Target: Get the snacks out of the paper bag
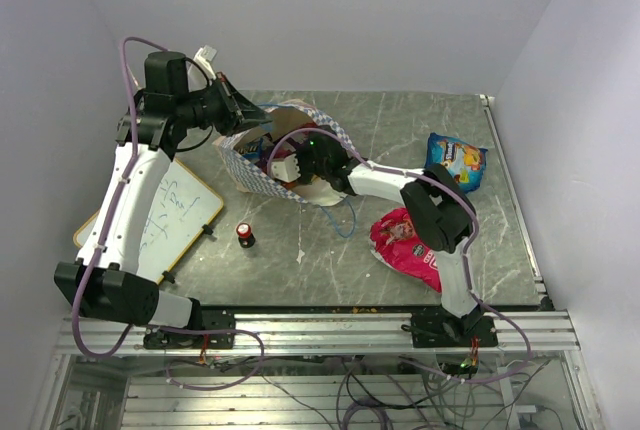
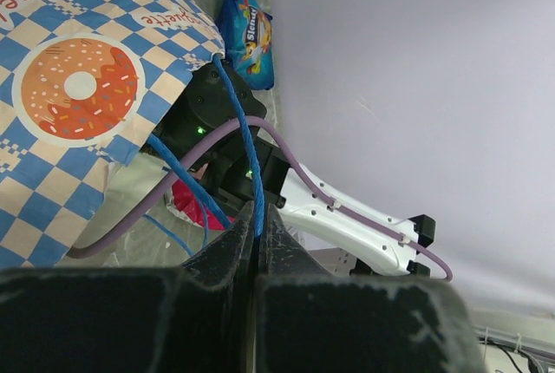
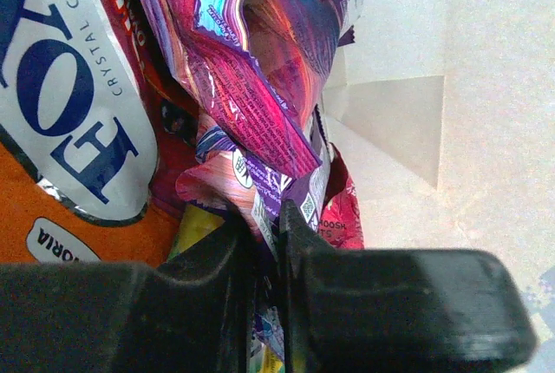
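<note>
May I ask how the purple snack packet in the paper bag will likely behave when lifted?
The purple packet looks crumpled and folded, so it is probably floppy and light. Its glossy film may slip, as the right gripper pinches only a thin lower edge. The orange packet beside it might drag along.

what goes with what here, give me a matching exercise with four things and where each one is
Things:
1 blue packet
2 small bottle
3 purple packet
4 blue cord handle

Places:
a pinched in the right gripper, inside the paper bag
b clamped in the left gripper
c far right of the table
d on the table just right of the whiteboard

Pairs: 1-c, 2-d, 3-a, 4-b
</note>
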